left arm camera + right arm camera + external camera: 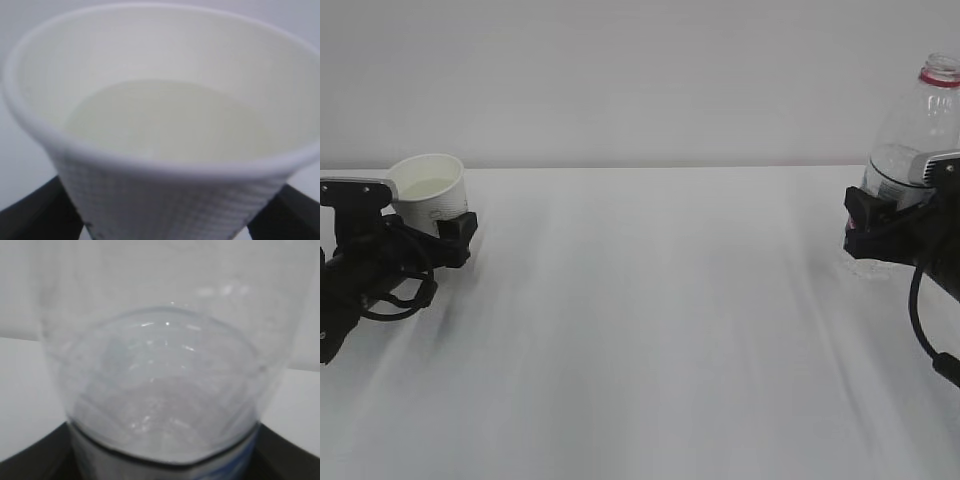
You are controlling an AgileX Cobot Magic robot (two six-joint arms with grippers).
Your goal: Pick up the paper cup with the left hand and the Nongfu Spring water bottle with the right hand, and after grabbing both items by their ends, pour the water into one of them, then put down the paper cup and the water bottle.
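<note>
The paper cup (432,193) stands at the far left of the white table (650,330), holding pale water (165,120). My left gripper (442,216) lies low around its base. In the left wrist view its black fingers (35,212) flank the cup (165,195), and thin slivers of table show between them and the cup's wall, so the jaws look open. At the far right, the Nongfu Spring water bottle (912,140) stands upright with its neck open. My right gripper (876,216) is shut on its lower body. The bottle (165,390) fills the right wrist view.
A plain pale wall rises behind the table's back edge (650,167). Both arms sit at the outer sides, and the left one trails a black cable loop (395,300).
</note>
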